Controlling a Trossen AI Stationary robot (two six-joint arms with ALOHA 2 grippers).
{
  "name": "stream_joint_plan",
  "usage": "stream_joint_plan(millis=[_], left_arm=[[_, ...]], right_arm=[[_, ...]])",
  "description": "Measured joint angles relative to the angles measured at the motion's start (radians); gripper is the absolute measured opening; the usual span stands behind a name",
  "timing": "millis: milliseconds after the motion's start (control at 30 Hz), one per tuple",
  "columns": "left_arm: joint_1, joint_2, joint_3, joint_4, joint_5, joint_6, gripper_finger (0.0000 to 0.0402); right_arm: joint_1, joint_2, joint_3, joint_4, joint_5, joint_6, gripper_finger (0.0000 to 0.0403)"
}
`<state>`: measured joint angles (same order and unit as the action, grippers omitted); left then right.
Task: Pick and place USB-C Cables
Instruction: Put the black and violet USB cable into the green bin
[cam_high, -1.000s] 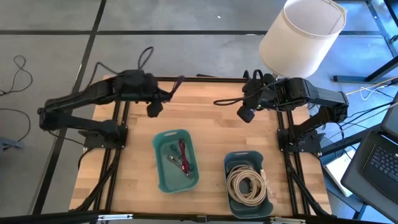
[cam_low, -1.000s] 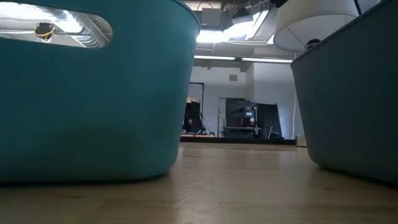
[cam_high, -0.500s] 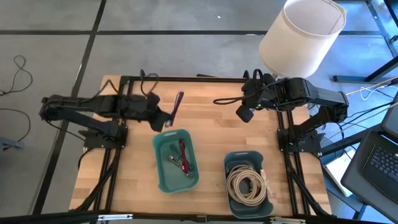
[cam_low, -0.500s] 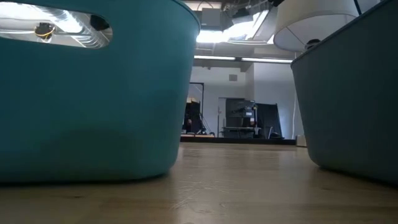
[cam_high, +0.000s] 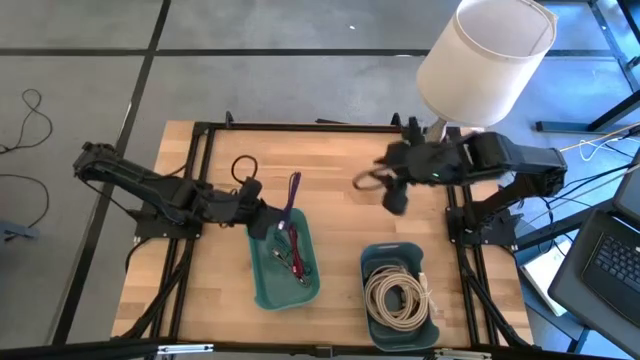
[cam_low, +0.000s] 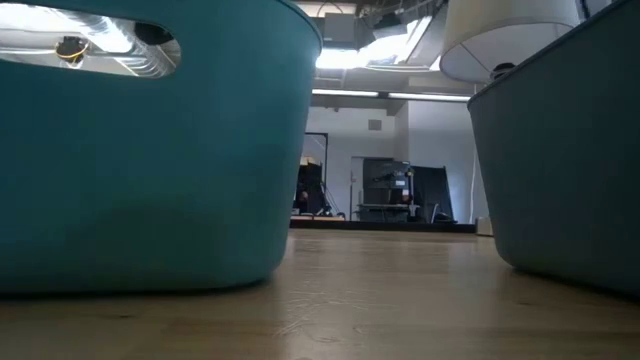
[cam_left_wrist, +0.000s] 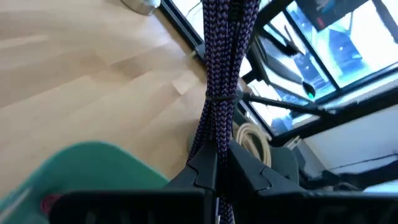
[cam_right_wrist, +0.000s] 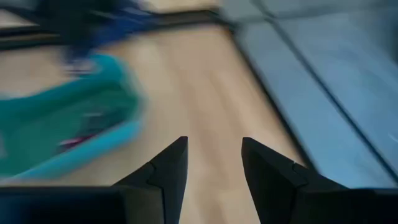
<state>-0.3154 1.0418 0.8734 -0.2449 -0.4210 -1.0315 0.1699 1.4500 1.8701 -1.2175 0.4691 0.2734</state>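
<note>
**Purple cable held over the left tray**

Purple braided USB-C cable (cam_left_wrist: 217, 81) hangs folded in the left tool (cam_high: 262, 215), clenched on it above the far rim of the left teal rectangular plastic tray (cam_high: 262, 285) on the wooden counter (cam_high: 340, 190). Short red leads (cam_high: 293, 252) lie inside that tray. Cream-white coiled cables (cam_high: 397, 296) fill the right teal tray (cam_high: 372, 255). Right tool (cam_right_wrist: 210, 163) hovers empty over the counter, fingers apart.

Robotics lab: framed wooden bench (cam_high: 330, 190), laptop (cam_high: 612, 255) alongside, equipment racks (cam_low: 395, 190) behind.
</note>
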Motion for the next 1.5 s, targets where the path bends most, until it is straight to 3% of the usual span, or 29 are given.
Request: stream_joint_plan(millis=[133, 267, 500, 633, 867, 1033, 1233, 1500], left_arm=[[-0.059, 0.031, 0.000, 0.015, -0.067, -0.025, 0.0011], [-0.099, 0.052, 0.000, 0.010, -0.104, -0.057, 0.0011], [-0.149, 0.055, 0.000, 0.009, -0.157, -0.076, 0.0011], [-0.178, 0.063, 0.000, -0.015, -0.166, -0.100, 0.0011], [-0.196, 0.076, 0.000, -0.179, -0.103, -0.281, 0.0011], [-0.196, 0.087, 0.000, -0.175, -0.044, -0.378, 0.0011], [-0.243, 0.204, 0.000, -0.165, 0.059, -0.557, 0.0011], [-0.322, 0.319, 0.000, -0.146, 0.057, -0.879, 0.0011]], right_arm=[[0.067, -0.040, 0.000, 0.028, -0.137, -0.003, 0.0154], [0.150, -0.103, -0.030, 0.034, -0.185, 0.100, 0.0154], [0.314, -0.244, -0.263, 0.123, -0.109, 0.331, 0.0154], [0.369, -0.317, -0.423, 0.247, -0.068, 0.377, 0.0154], [0.345, -0.387, -0.509, 0.383, -0.057, 0.336, 0.0154], [0.323, -0.394, -0.509, 0.401, -0.057, 0.280, 0.0154], [0.311, -0.394, -0.509, 0.392, -0.058, 0.260, 0.0154], [0.311, -0.398, -0.509, 0.357, -0.062, 0.238, 0.0154]])
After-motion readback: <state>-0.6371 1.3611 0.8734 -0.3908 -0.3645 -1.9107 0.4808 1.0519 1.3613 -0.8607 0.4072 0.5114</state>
